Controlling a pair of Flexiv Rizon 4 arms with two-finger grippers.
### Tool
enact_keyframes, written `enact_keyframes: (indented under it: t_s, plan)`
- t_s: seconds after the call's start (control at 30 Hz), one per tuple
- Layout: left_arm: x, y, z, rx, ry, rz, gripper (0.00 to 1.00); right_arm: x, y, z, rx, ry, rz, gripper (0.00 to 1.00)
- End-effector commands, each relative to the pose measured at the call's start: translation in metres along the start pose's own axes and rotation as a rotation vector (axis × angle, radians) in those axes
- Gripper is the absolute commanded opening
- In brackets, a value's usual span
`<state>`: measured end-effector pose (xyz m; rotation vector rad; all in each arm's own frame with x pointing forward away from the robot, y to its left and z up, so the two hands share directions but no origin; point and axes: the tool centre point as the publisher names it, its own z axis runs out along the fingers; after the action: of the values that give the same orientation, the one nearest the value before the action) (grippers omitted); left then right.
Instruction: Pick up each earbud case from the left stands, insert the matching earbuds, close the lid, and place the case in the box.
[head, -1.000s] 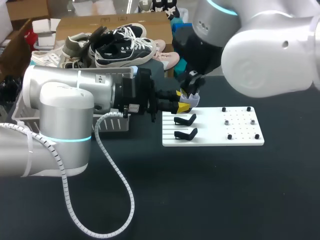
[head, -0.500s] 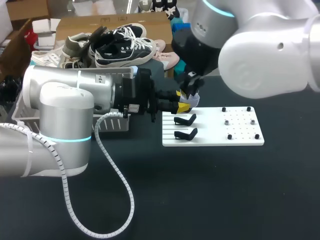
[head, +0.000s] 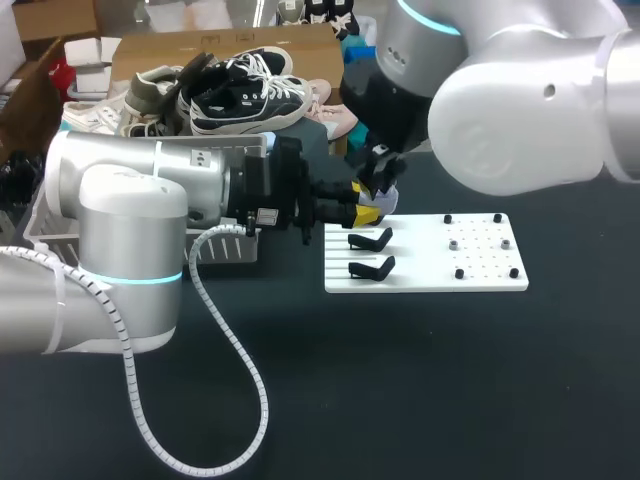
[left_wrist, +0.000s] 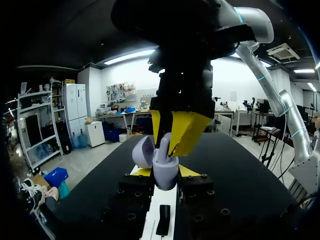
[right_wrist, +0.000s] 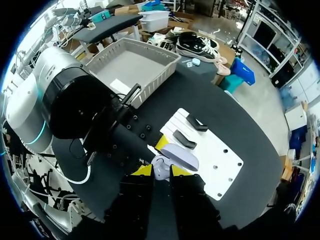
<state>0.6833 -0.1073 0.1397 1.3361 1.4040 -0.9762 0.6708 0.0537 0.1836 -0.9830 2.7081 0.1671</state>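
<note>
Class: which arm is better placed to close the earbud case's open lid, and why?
Right, probably. The left gripper is shut on the case, so it is occupied. The right gripper hangs just above the open lid and could push it down.

The case (left_wrist: 165, 169) above the stands (head: 371, 253) (left end of board (head: 480, 275)) — basket (right_wrist: 125, 67) further left.

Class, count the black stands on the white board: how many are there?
2. One stand lies nearest the held case; the other stand lies beside it, nearer the board's front edge. A further one may be hidden under the case.
</note>
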Motion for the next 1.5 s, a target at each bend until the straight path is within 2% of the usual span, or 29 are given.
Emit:
enact_keyframes:
  t_s: [0.03,0.17,0.5,0.73,0.9,1.5]
  plan:
    - [-0.0004,-0.0004,0.0003,-0.001,-0.004,0.001,0.0,-0.0012,0.0007,0.0016,0.0,0.003,0.002,0.06]
    - [-0.0004,-0.0004,0.0003,-0.001,-0.004,0.001,0.0,-0.0003,0.0008,0.0011,0.002,0.001,0.002,0.2]
    - [-0.0004,-0.0004,0.0003,-0.001,-0.004,0.001,0.0,0.0007,0.0016,0.0013,0.003,0.002,0.001,0.29]
    - [-0.0004,-0.0004,0.0003,-0.001,-0.004,0.001,0.0,0.0005,0.0025,-0.0003,0.012,0.002,0.001,0.33]
    - [-0.0004,-0.0004,0.0003,-0.001,-0.004,0.001,0.0,0.0009,0.0026,-0.0015,0.016,0.003,0.0,0.3]
    - [-0.0004,-0.0004,0.0003,-0.001,-0.004,0.001,0.0,0.0012,0.0022,-0.0064,0.026,-0.003,0.009,0.32]
